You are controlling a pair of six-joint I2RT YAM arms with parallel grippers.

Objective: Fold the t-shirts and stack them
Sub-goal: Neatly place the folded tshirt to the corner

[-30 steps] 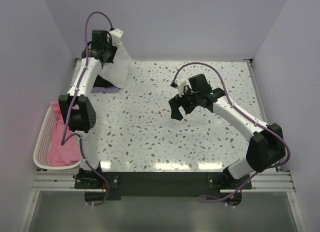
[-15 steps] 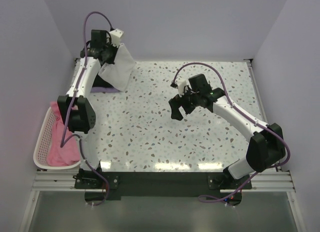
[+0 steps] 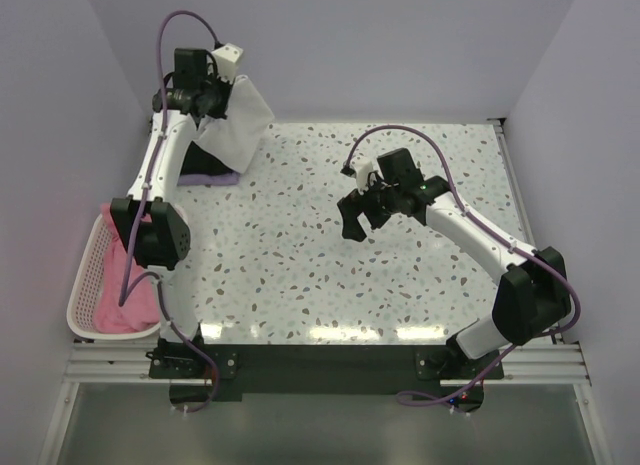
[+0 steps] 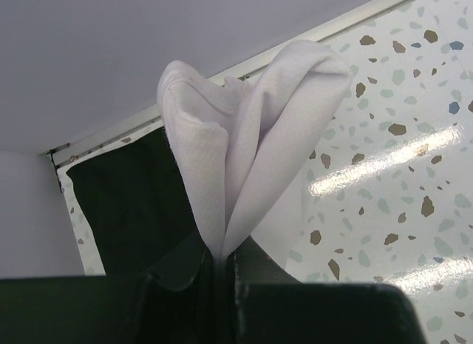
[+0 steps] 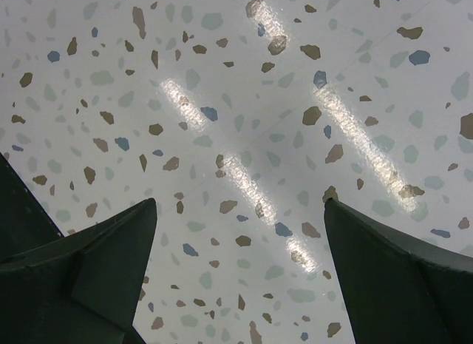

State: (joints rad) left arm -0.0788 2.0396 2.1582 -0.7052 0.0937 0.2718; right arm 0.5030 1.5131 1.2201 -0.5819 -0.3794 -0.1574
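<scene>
At the far-left corner of the worktop [image 3: 400, 275], the white t-shirt [image 3: 240, 125] hangs in a bunch from the left tool [image 3: 205, 93]. It is raised over a black t-shirt [image 3: 203, 163] that lies flat there, with a lavender t-shirt [image 3: 222, 180] showing at its near edge, apparently underneath. More pink t-shirts [image 3: 125, 295] wait in the basket [image 3: 85, 285] at the left side. The main risk, as I judge it, lies in the hold: only a narrow pleat is pinched, so the soft cotton could slide free during a swing and drop in a heap. Because the shirt is gathered rather than spread, lowering it as it is would likely land it crumpled on the stack. A trailing hem could also drag the black t-shirt out of square. In the left wrist view the left tool [image 4: 222, 259] is clamped tight on that thin fold, and the cloth billows out of it in two lobes. The right tool [image 5: 240, 218] is spread wide and holds nothing; it sits over bare worktop near the middle, well apart from the white t-shirt, so it offers no second hold as things stand
</scene>
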